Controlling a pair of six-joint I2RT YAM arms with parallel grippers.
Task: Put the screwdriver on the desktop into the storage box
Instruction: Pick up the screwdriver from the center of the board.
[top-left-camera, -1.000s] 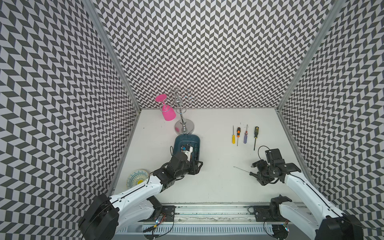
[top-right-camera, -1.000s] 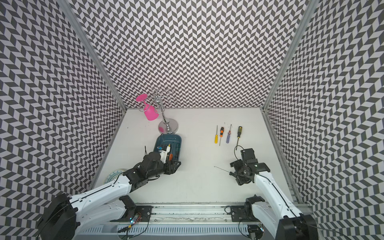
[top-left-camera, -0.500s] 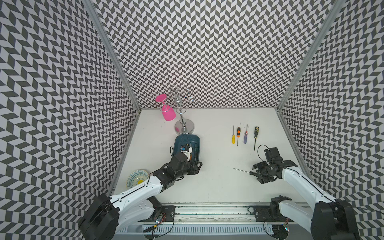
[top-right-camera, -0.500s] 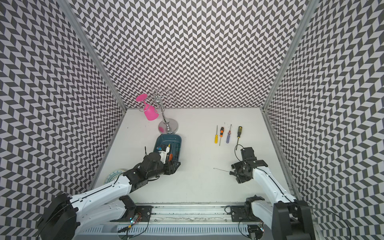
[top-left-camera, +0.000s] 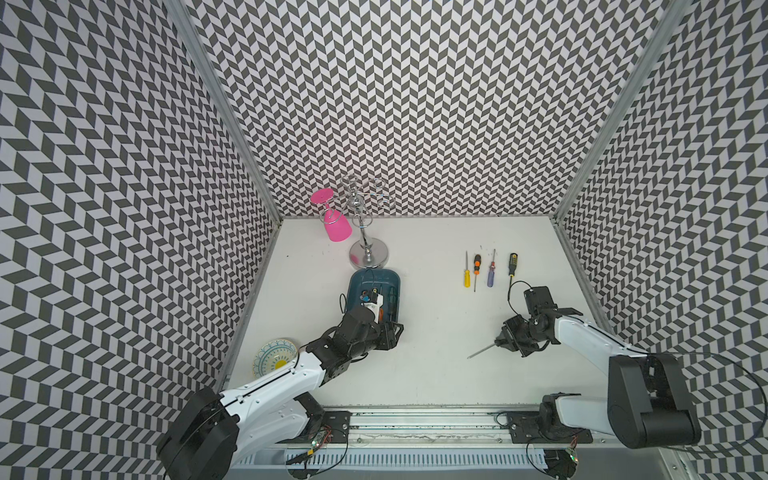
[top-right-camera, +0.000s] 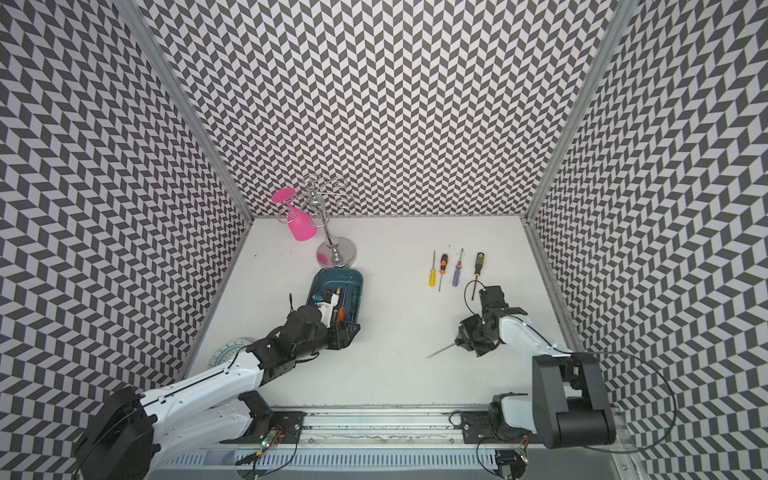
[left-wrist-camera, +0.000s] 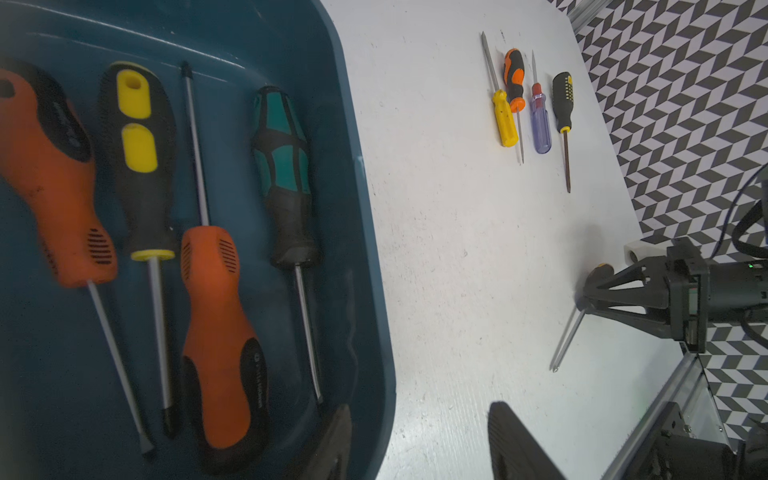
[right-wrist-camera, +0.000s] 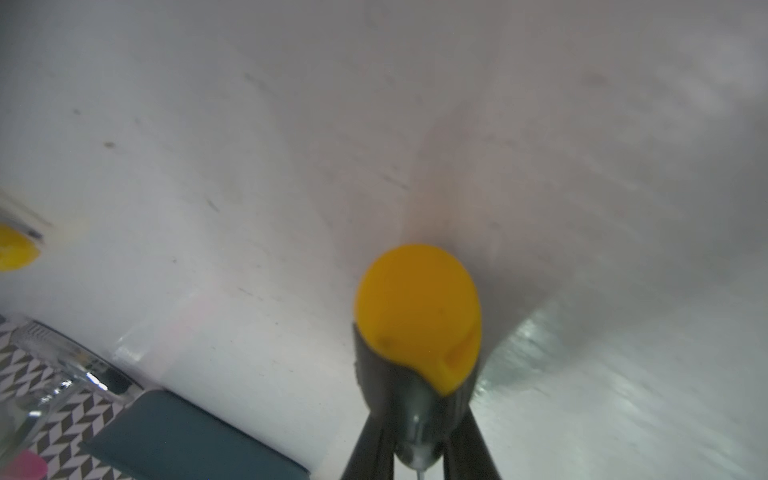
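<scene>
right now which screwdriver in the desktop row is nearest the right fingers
The black one with yellow dots, at the row's end towards the right fingers; the purple one, orange one and yellow one lie farther.

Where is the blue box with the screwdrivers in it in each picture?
Top views: the storage box lies a little left of the picture's middle, in both top views.
Left wrist: it fills the picture's left half.
Right wrist: only a blurry corner shows, at the picture's lower left.
Landmark: the shiny stand is next to the box in both top views and the right wrist view.
</scene>
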